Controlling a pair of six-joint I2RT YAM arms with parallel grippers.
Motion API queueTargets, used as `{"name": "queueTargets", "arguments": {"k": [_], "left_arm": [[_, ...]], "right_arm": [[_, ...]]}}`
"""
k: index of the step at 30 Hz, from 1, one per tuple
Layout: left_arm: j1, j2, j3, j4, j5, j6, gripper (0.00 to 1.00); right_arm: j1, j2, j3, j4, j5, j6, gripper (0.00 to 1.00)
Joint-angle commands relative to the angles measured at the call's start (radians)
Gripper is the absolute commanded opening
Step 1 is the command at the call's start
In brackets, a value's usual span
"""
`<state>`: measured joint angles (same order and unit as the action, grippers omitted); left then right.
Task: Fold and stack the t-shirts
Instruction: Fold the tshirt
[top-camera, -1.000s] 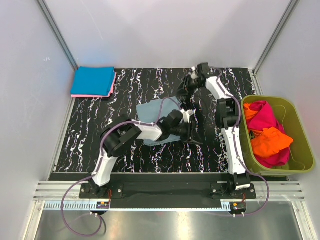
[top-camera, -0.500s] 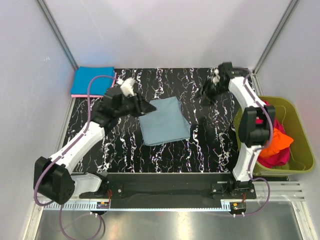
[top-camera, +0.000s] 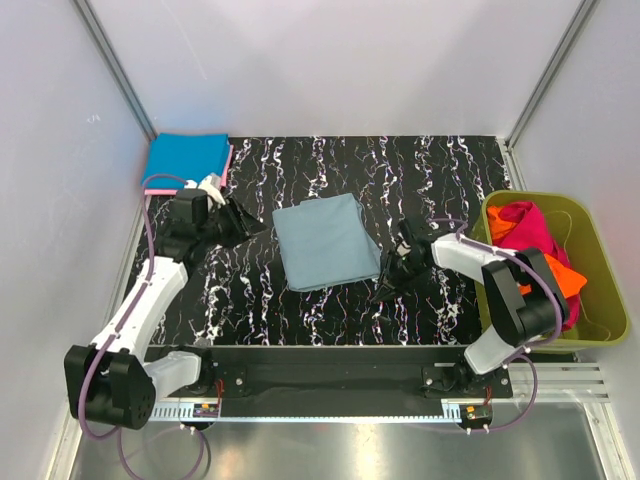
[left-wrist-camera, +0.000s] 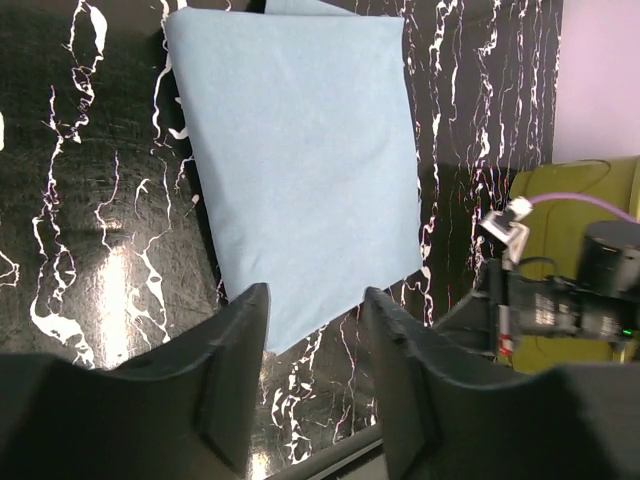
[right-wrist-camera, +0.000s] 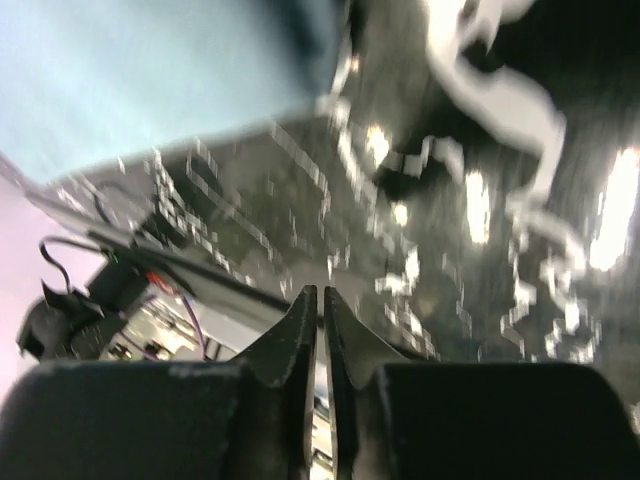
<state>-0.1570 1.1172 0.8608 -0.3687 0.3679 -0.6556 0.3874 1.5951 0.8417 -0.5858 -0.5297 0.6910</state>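
Observation:
A folded grey-blue t-shirt (top-camera: 325, 240) lies flat mid-table; the left wrist view shows it (left-wrist-camera: 300, 150) just beyond my fingers. A folded bright blue t-shirt (top-camera: 187, 158) rests on a pink one (top-camera: 229, 165) at the back left corner. Magenta (top-camera: 525, 235) and orange (top-camera: 568, 280) t-shirts lie bunched in the tub. My left gripper (top-camera: 256, 225) (left-wrist-camera: 315, 330) hovers open and empty left of the grey-blue shirt. My right gripper (top-camera: 384, 284) (right-wrist-camera: 321, 300) sits low by that shirt's near right corner, its jaws together with nothing between them. The right wrist view is blurred.
An olive-green tub (top-camera: 540, 198) stands at the table's right edge, beside my right arm. White walls with metal posts close in the back and both sides. A metal rail runs along the near edge under the arm bases.
My left arm has pulled back leftwards off the grey-blue shirt. My right arm has swung from the back right down to the shirt's near right corner, and its jaws have closed.

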Motion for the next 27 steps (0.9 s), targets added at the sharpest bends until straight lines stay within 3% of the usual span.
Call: {"name": "queueTargets", "arguments": {"k": [1,8,11,19,23,27], "left_arm": [[0.001,-0.016,-0.057,0.005,0.002,-0.016,0.44],[-0.036,0.022,-0.223,0.085,-0.015,-0.039,0.35],[-0.087,0.125,-0.204,0.089,-0.070,-0.018,0.30],[-0.289,0.355,-0.089,0.131,-0.195,-0.085,0.29],[-0.323,0.241,-0.118,0.125,-0.248,-0.136,0.25],[-0.306,0.101,-0.143,0.054,-0.256,-0.090,0.37]], "right_arm": [[-0.004,0.045,-0.018,0.205,0.023,0.077,0.12],[-0.007,0.175,0.029,0.254,0.074,0.133,0.10],[-0.019,0.204,0.054,0.244,0.091,0.148,0.10],[-0.107,0.269,0.157,0.207,0.160,0.142,0.11],[-0.186,0.385,0.337,0.182,0.165,0.056,0.12],[-0.209,0.557,0.659,0.091,0.140,-0.085,0.18]]}}
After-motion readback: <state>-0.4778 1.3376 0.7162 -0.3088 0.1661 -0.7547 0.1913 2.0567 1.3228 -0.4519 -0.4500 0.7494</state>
